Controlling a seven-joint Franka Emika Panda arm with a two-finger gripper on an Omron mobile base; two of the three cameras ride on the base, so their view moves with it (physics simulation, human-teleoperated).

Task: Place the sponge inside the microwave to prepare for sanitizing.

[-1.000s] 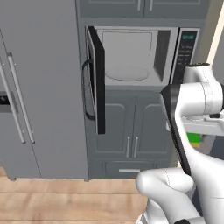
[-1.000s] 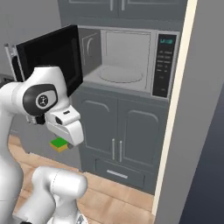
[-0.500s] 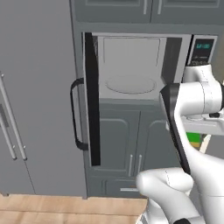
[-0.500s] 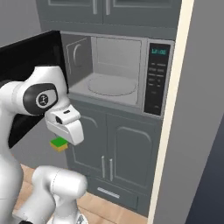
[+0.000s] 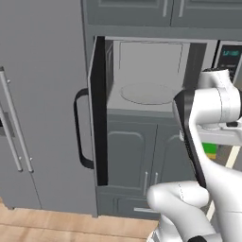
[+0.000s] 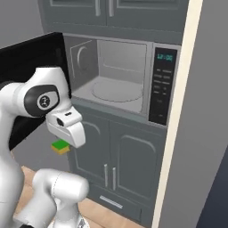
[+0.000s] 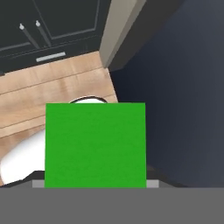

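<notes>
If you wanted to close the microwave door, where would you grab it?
Grab the curved black handle on the door's outer face, coming from the fridge side. It bows out from the door, leaving a gap for fingers. The gripper's jaws are on the sponge.

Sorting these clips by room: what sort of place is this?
A home kitchen, most likely: a built-in microwave with its door open, grey cabinets below it, and what looks like a fridge beside it.
</notes>
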